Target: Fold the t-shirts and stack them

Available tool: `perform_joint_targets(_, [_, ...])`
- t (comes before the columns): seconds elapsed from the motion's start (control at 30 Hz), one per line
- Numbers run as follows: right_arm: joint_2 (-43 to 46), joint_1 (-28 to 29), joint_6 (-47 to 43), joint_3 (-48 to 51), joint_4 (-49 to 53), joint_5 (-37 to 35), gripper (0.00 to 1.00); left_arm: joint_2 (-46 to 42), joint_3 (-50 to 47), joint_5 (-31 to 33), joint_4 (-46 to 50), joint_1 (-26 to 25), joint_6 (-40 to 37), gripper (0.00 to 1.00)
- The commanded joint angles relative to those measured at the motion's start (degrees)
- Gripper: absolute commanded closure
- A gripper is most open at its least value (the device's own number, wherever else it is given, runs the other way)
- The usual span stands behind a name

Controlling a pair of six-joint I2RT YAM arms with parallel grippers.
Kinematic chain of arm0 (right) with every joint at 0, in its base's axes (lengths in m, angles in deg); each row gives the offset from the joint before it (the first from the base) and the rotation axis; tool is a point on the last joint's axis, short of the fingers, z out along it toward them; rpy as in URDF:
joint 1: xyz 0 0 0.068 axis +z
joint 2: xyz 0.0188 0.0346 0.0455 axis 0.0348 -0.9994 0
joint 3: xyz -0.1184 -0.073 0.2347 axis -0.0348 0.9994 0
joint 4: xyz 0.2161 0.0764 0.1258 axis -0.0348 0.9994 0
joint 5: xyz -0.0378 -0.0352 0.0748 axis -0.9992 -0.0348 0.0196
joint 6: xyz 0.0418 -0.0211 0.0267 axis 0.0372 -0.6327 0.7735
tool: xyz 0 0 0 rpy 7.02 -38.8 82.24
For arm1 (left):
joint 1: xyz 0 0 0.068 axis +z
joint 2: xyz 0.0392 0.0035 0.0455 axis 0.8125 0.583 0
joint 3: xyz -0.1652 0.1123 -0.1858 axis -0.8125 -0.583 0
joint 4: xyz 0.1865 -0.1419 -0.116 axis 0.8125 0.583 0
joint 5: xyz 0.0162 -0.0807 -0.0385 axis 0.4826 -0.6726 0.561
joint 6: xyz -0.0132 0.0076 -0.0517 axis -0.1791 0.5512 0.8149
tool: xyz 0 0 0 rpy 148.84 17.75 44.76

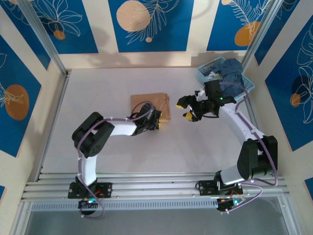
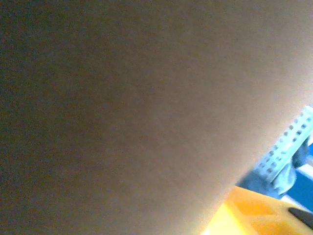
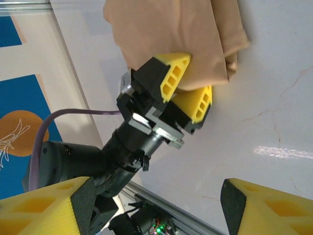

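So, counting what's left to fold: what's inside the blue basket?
Crumpled denim-blue shirts heap above the basket rim. How many there are cannot be told: the top ones cover whatever lies beneath.

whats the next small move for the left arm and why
Probably close the fingers on the edge of the folded t-shirt, to move it toward the back left: the left gripper is still part open at the near edge of the tan t-shirt, while the right gripper hangs open beside it.
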Motion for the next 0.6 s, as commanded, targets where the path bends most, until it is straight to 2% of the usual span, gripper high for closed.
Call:
perform_joint_targets(0.0, [0.72,-0.19,-0.32,1.54,-0.49,2.87,0.30,5.09,2.24,3.80,-3.93,1.39,1.59,0.72])
perform_joint_targets(0.07, [0.29,-0.27,-0.22,1.13,-0.44,3.04,0.30,6.52,3.38,4.13,-4.89,2.99,1.14,0.87])
perform_joint_targets(0.13, [0.07,-0.18,-0.23,0.55,-0.21,2.70,0.30,7.03,4.23,4.28,-4.47,5.03,0.59,0.98])
perform_joint_targets(0.17, [0.00,-0.24,-0.23,0.34,-0.12,2.54,0.30,6.90,4.50,4.34,-4.05,6.36,-0.04,1.00])
perform_joint_targets(0.3, [-0.30,-0.24,-0.05,0.00,-0.07,2.13,0.30,5.61,4.61,2.64,-1.73,13.26,-4.07,1.00])
perform_joint_targets(0.4, [-0.61,-0.30,0.37,0.27,-0.42,1.87,0.30,5.18,5.57,-0.92,-0.87,19.90,-9.22,1.00])
perform_joint_targets(0.57, [-1.38,-0.24,1.35,-0.02,-1.41,1.57,0.30,5.43,11.61,-9.47,8.92,31.56,-24.81,1.00])
